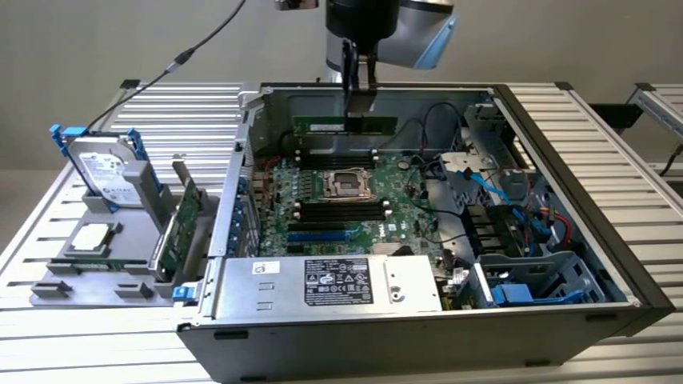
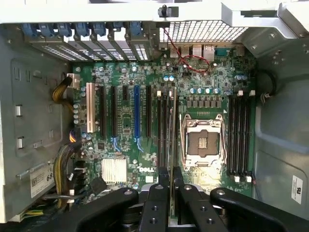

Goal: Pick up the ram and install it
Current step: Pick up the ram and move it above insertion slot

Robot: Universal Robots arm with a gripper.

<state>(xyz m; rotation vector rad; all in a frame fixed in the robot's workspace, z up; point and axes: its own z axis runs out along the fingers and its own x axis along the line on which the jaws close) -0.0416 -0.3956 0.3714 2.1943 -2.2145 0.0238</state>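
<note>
Matte black gripper [image 2: 170,174] — tight on the slim green ram [image 1: 320,124], edge-on over long black motherboard slots [image 2: 159,125].

This looked like a robot lab or a workshop. A big metal table [image 1: 597,144] made of ribbed bars carried an open computer case [image 1: 320,344], and its green board [image 1: 320,216] lay bare inside. A robot arm [image 1: 417,32] hung over the case. Near the table's edge on the exterior view's left, a grey stand [image 1: 96,276] held loose computer parts: a hard drive [image 1: 107,168], a square chip [image 1: 88,238] and a green card [image 1: 187,212]. The wall [image 1: 85,40] behind was plain and grey.
</note>
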